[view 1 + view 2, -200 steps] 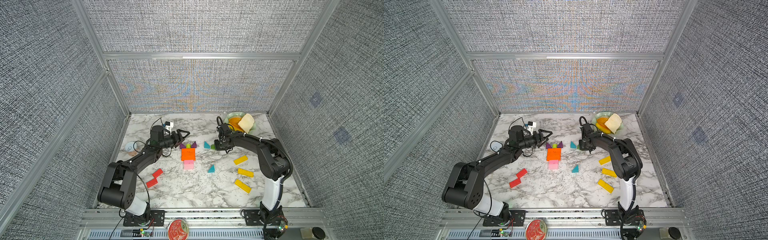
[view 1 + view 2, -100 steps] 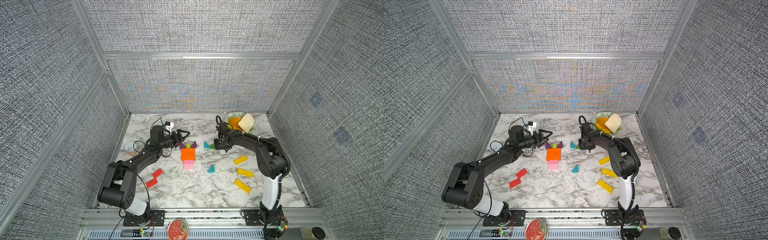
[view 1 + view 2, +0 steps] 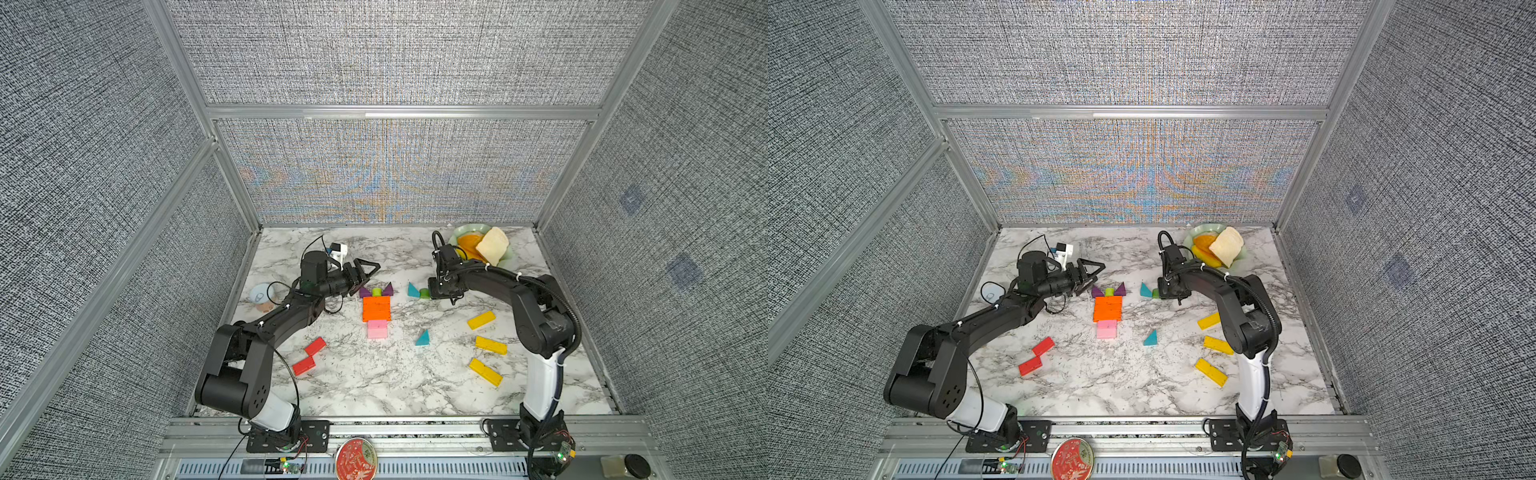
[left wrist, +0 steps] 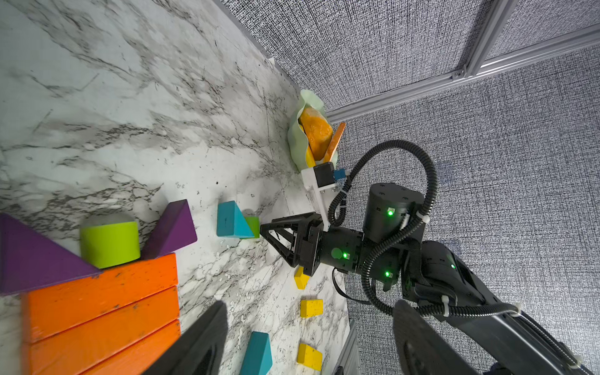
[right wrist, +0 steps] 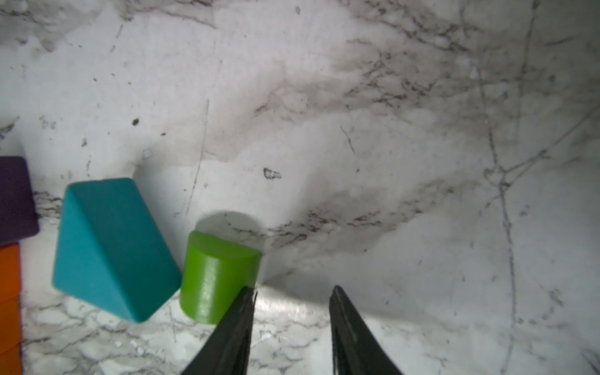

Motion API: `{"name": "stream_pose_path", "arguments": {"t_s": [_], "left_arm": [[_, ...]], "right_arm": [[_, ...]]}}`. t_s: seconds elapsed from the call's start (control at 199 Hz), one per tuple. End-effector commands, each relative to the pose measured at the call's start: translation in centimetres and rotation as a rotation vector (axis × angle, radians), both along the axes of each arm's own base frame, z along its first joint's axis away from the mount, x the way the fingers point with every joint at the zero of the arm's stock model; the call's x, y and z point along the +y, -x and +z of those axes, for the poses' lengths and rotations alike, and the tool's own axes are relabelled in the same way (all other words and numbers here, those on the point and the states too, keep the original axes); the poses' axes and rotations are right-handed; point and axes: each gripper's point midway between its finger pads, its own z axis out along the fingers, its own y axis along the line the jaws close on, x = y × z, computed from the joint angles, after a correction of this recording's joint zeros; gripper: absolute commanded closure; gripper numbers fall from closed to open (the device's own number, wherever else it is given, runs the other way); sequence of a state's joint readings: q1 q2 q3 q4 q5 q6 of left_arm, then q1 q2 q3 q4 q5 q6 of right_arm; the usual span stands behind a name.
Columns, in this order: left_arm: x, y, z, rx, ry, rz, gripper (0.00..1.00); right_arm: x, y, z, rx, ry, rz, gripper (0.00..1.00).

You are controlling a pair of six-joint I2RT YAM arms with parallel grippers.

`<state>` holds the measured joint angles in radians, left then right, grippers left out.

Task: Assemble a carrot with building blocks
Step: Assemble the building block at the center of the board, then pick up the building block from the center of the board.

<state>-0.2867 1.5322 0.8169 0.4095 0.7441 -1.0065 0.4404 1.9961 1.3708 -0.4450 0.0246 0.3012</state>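
The carrot figure lies mid-table in both top views: stacked orange bars (image 3: 376, 308) (image 3: 1107, 308), a pink block (image 3: 377, 328) below them, and a lime-green stub (image 3: 376, 292) between two purple triangles (image 4: 168, 227) above. A second lime stub (image 5: 217, 276) (image 3: 424, 293) lies against a teal triangle (image 5: 107, 250) (image 3: 412, 289). My right gripper (image 5: 293, 292) (image 3: 434, 289) is low beside that stub, open, with nothing between its jaws; one fingertip touches the stub's side. My left gripper (image 4: 308, 324) (image 3: 370, 270) hovers open and empty just behind the carrot's top.
Yellow bars (image 3: 481, 320) (image 3: 491, 345) (image 3: 485, 371) lie at the right, red bars (image 3: 309, 355) at the front left, another teal triangle (image 3: 422, 338) right of the pink block. A pale green plate (image 3: 463, 230) with toy food stands at the back right.
My right gripper's jaws have spread apart beside the lime stub. The left arm and the blocks have not moved.
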Motion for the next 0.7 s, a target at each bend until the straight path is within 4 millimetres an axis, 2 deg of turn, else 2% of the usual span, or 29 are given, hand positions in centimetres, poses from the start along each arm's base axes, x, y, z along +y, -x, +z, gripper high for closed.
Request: {"name": "stream_pose_path", "arguments": {"t_s": [0.0,0.115,0.266,0.321,0.406,0.482,0.617,0.697], "left_arm": [[-0.3,-0.1,0.7,-0.024,0.012,-0.014,0.19],[-0.3,-0.1,0.7,-0.021,0.013,-0.015,0.19],[-0.3,0.0,1.1,-0.029,0.017,-0.015,0.19],[-0.3,0.1,1.2,-0.032,0.017,-0.016,0.19],[-0.4,0.1,1.1,-0.026,0.018,-0.016,0.19],[-0.4,0.1,1.0,-0.026,0.017,-0.017,0.19],[-0.6,0.2,1.0,-0.029,0.016,-0.021,0.19],[-0.5,0.3,1.0,-0.031,0.011,-0.019,0.19]], "right_arm": [[-0.3,0.3,2.1,-0.045,-0.010,-0.029,0.56],[0.0,2.2,4.2,-0.073,0.001,-0.012,0.52],[1.0,7.1,5.3,-0.080,0.045,0.011,0.41],[2.0,9.2,5.5,-0.073,0.025,0.017,0.36],[3.3,12.2,5.3,-0.052,-0.005,0.014,0.30],[4.6,14.2,4.9,-0.031,-0.035,0.010,0.28],[6.6,16.5,3.5,-0.004,-0.038,0.030,0.28],[6.8,17.1,2.4,0.010,0.017,0.047,0.28]]}}
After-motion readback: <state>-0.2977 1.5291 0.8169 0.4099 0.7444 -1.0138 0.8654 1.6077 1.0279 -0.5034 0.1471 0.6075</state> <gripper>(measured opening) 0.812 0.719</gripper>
